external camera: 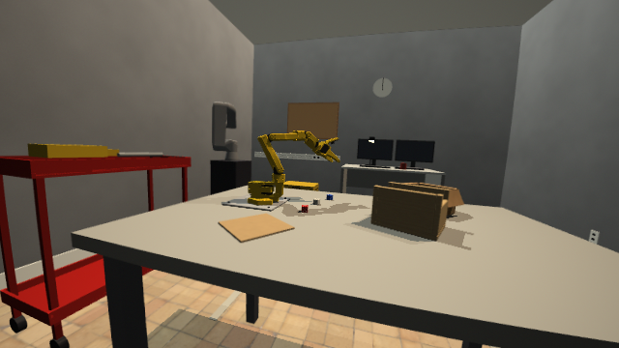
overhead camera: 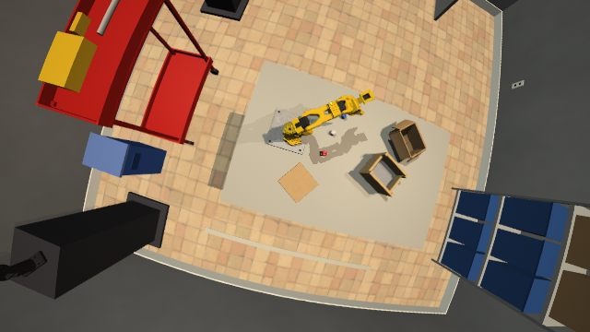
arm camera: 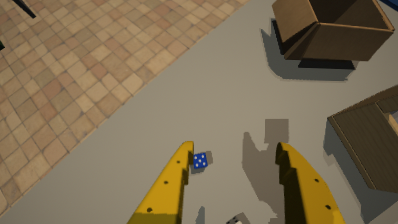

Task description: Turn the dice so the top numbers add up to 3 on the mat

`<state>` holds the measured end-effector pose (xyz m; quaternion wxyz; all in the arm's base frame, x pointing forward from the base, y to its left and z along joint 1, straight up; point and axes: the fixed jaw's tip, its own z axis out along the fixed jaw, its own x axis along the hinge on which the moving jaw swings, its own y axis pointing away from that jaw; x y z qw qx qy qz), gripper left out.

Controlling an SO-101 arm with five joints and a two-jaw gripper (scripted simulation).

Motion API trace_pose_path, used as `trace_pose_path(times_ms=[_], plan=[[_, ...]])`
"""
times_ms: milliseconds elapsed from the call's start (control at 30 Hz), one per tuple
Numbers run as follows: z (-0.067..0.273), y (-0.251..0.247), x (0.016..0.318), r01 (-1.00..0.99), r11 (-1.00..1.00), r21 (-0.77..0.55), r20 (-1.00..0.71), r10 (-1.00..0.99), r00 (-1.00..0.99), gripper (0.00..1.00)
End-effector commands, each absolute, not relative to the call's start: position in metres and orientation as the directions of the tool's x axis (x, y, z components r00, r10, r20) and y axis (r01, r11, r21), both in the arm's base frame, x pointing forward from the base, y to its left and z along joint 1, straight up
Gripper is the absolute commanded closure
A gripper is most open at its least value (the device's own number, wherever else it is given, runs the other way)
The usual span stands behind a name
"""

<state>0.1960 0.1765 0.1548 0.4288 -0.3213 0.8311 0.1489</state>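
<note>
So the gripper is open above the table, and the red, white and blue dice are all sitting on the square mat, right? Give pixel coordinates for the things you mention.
Not quite: the red die [overhead camera: 324, 153] [external camera: 305, 209], white die [overhead camera: 333, 133] [external camera: 316, 201] and blue die [overhead camera: 344, 116] [external camera: 330, 197] [arm camera: 200, 160] sit off the mat [overhead camera: 298, 183] [external camera: 256, 227], as the top view shows.

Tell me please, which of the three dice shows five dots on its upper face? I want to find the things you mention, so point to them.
The blue die [overhead camera: 344, 116] [external camera: 330, 197] [arm camera: 200, 160]: its upper face shows five white dots, and it is the farthest from the mat.

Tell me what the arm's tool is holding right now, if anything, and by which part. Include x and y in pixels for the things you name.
Nothing is held: the tool [overhead camera: 367, 104] [external camera: 338, 150] [arm camera: 235, 144] is open in the air, above the table [overhead camera: 396, 221] [external camera: 338, 271] [arm camera: 165, 100].
</note>
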Motion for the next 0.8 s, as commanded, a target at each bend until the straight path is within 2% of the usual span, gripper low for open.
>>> trace_pose_path(times_ms=[0, 267, 767], plan=[[0.162, 0.183, 0.195, -0.695, 0.717, -0.049, -0.733, -0.499, -0.462, 0.72], [0.165, 0.186, 0.19, -0.746, 0.661, -0.072, -0.591, -0.631, -0.502, 0.72], [0.164, 0.185, 0.183, -0.782, 0.618, -0.078, -0.484, -0.709, -0.512, 0.72]])
